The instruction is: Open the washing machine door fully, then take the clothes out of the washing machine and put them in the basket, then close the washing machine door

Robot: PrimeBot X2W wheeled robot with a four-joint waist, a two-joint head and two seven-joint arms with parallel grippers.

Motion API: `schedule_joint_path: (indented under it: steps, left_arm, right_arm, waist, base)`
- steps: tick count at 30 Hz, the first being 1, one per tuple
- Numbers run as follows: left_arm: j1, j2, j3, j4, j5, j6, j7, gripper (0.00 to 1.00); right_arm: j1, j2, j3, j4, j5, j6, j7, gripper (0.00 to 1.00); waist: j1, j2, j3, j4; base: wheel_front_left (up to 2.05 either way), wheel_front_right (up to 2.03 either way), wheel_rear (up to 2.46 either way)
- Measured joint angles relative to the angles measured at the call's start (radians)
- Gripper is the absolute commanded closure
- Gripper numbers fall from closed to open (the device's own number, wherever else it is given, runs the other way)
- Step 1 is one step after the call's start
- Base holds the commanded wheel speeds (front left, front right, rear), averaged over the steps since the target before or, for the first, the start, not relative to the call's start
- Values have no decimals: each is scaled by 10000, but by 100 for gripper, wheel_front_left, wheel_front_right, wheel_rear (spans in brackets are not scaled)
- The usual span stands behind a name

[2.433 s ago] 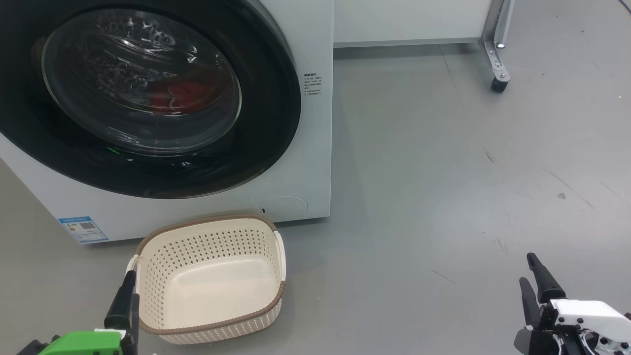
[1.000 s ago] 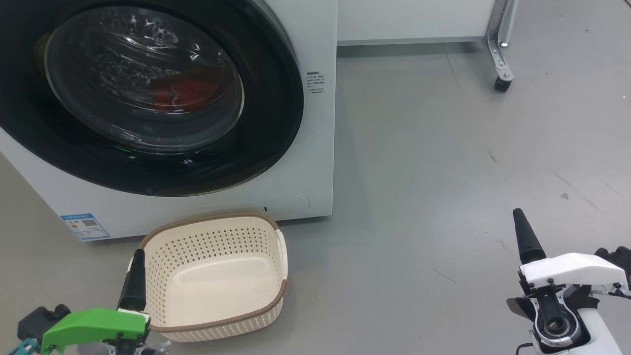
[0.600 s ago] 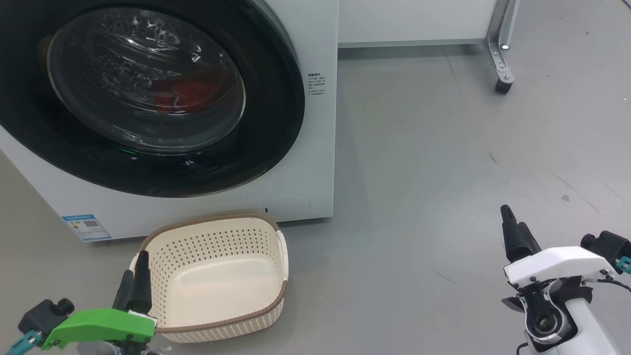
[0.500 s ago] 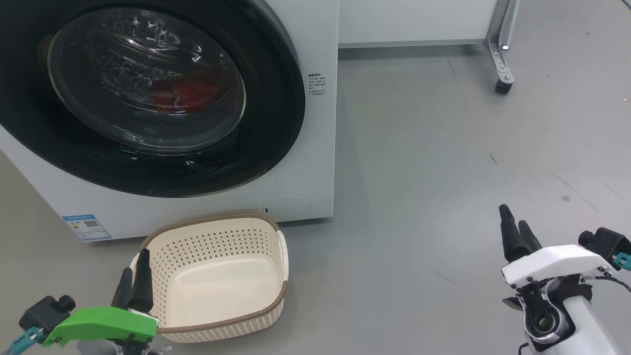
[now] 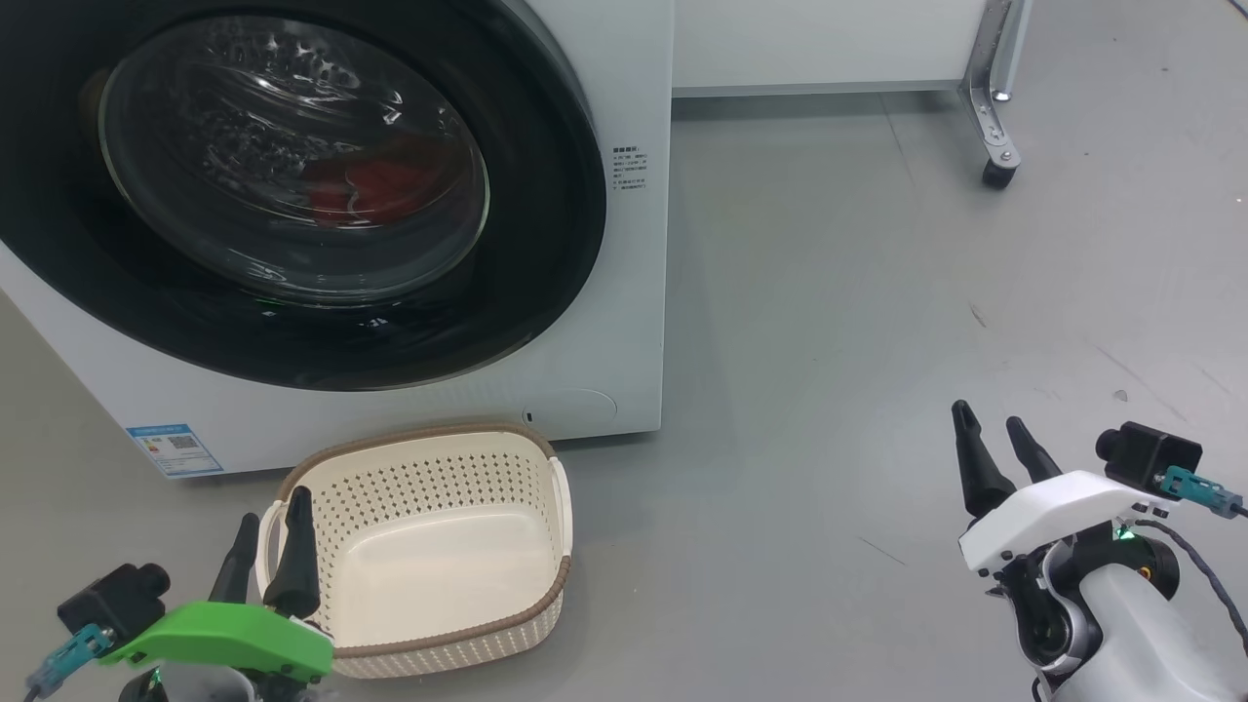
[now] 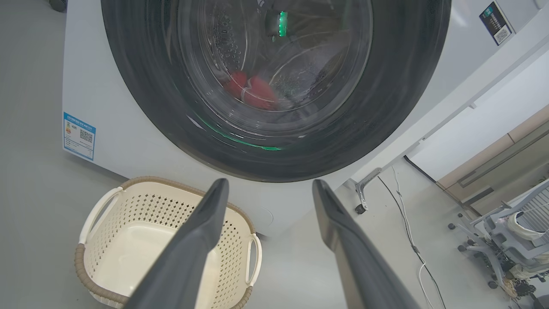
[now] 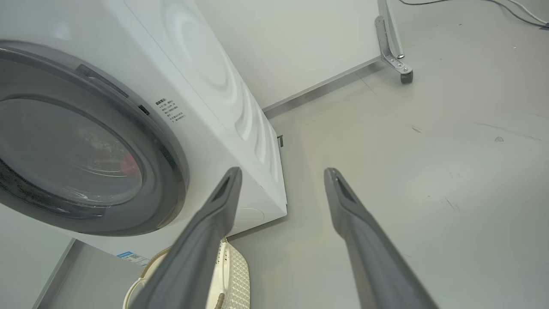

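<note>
Hands first: left hand (image 5: 274, 507) is hovering with its fingers spread wide and holding nothing, just beside the near-left corner of the basket (image 5: 419, 430). Right hand (image 5: 988, 416) is doing the same, spread and empty, out over bare floor (image 5: 829, 322) well to the right of the washing machine (image 5: 634, 292).

Basket is sitting empty on the floor right in front of the machine, below the washing machine door (image 5: 551, 244), which is sitting shut. Clothes (image 5: 375, 185) are showing red through the glass, lying low in the drum.

So I'm reading this as the door-opening step. Right wrist view is showing a dark recess on the upper right of the door rim, and I'm guessing that's the pull. I'd be hooking one finger in there and following the door's arc rather than yanking straight back, swinging it all the way round. I'd also be keeping the left hand from nudging the basket.
</note>
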Motion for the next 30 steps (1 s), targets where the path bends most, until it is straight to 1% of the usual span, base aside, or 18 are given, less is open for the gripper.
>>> schedule_joint_path:
  steps: [6, 8, 18, 30]
  left_arm:
    - [-11, 6, -21, 31, 836, 0, -130, 0]
    - [-14, 4, -29, 33, 1156, 0, -215, 0]
    - [-68, -8, -61, 65, 2813, 0, -533, 0]
    - [-122, -115, 52, 96, 4466, 0, -920, 0]
  right_arm:
    - [-241, -102, 385, 268, -650, -19, -174, 0]
    - [-320, -142, 520, 362, -926, -90, -261, 0]
    - [-828, -320, 1185, 899, -2159, -98, -606, 0]
    - [-1415, -512, 1802, 1478, -3434, -100, -997, 0]
  waist:
    - [0, 0, -11, 2]
    - [0, 0, -15, 4]
    - [0, 0, -31, 23]
    - [0, 0, -29, 49]
  base:
    - [0, 0, 0]
    - [0, 0, 0]
    - [0, 0, 0]
    - [0, 0, 0]
